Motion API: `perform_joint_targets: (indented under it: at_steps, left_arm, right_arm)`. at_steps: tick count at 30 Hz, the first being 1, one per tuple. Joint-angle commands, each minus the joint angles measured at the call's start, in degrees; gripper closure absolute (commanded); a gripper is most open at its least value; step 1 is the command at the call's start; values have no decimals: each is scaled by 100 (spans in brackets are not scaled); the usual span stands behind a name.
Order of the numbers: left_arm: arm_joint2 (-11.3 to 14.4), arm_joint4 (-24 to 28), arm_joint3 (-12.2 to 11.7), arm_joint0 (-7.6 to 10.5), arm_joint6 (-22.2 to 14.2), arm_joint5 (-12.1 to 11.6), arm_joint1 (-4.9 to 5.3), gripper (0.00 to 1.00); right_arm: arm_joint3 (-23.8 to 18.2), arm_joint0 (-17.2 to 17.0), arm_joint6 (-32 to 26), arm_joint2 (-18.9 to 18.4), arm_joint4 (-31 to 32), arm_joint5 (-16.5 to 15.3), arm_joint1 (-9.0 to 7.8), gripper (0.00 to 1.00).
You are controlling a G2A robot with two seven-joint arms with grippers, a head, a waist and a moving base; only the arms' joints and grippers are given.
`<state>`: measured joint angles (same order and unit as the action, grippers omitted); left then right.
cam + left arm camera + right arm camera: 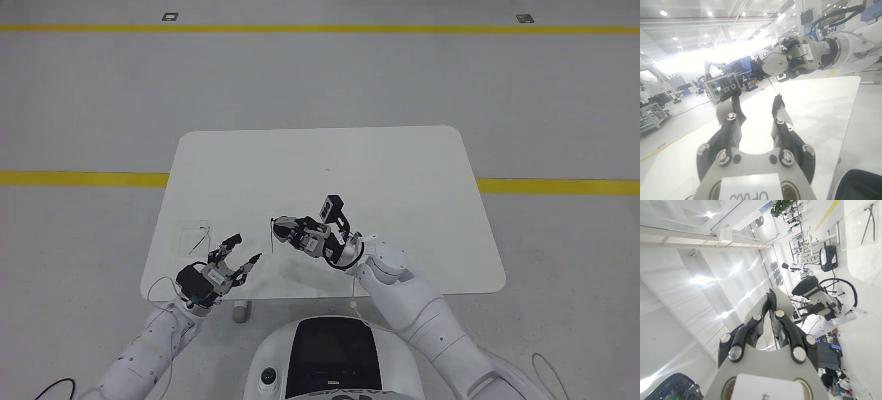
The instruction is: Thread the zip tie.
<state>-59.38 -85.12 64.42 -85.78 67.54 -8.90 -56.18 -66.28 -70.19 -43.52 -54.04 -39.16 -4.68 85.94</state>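
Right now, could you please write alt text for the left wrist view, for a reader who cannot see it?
The right gripper holds a thin zip tie whose free end comes close to one tip of the left gripper, whose fingers stand open above the white table.

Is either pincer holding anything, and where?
The right pincer pinches the zip tie partway along its strap; the left pincer is open, holding nothing.

A white table [400,170] stands on pale grey floor [100,100] crossed by yellow lines [300,28].
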Motion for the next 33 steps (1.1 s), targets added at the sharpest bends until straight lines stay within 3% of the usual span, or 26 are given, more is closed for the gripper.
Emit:
perform_joint_targets:
  at_steps: [1, 6, 9, 21, 26, 28, 33]
  left_arm:
    - [-41, 13, -2, 2, 23, -2, 9, 0]
    - [-360, 159, 58, -74, 171, 114, 77, 0]
    - [-676, 270, 193, -227, 271, 151, 153, 0]
    - [-1909, 551, 1108, -1139, 271, 254, 405, 0]
    - [-2216, 600, 1348, -1387, 255, 242, 440, 0]
    - [-2307, 603, 1448, -1479, 322, 129, 453, 0]
    - [-2307, 603, 1448, -1479, 322, 129, 453, 0]
  right_arm:
    - [1, 7, 3, 2, 1, 1, -1, 100]
    - [-3, 25, -1, 18, 7, 8, -1, 100]
    - [1, 31, -9, 24, 6, 9, -2, 100]
    - [6, 41, 0, 41, 3, -6, -7, 100]
    - [-6, 41, 20, 37, 16, -9, -12, 100]
    - [-11, 38, 35, 38, 21, 0, -14, 100]
    - [-25, 36, -16, 47, -23, 27, -12, 100]
